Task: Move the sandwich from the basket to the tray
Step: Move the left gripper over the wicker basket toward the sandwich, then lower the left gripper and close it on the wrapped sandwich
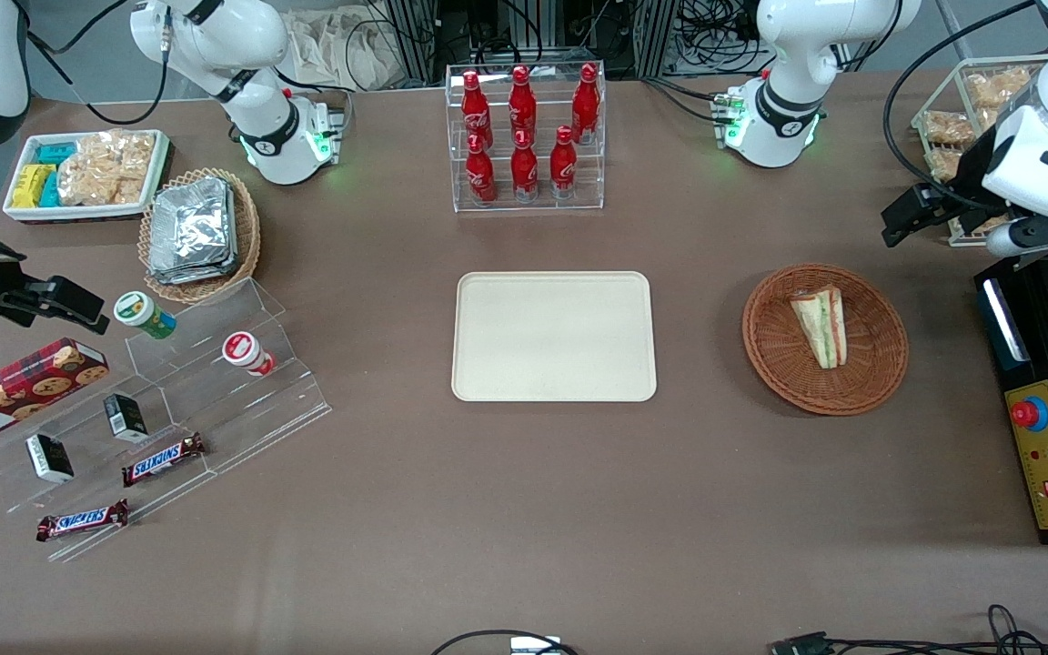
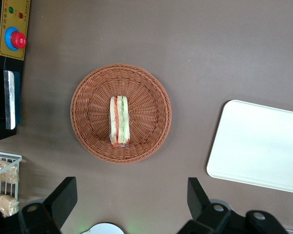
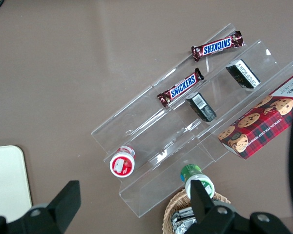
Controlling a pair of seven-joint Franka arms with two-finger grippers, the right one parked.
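sandwich [image 1: 821, 326] sitting in basket [image 1: 879, 373] | tray [image 1: 553, 382] bare, beside it on the table | gripper [image 2: 132, 197] up high near the basket, jaws wide open, holding nothing

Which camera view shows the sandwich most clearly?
The left wrist view: the sandwich lies in the basket, seen from straight above the open hand. The front view shows it smaller; the right wrist view does not show it.

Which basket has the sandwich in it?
The reddish-brown basket toward the working arm's end holds the sandwich. The lighter tan basket holds foil packets. The open end effector hovers above the table beside it.
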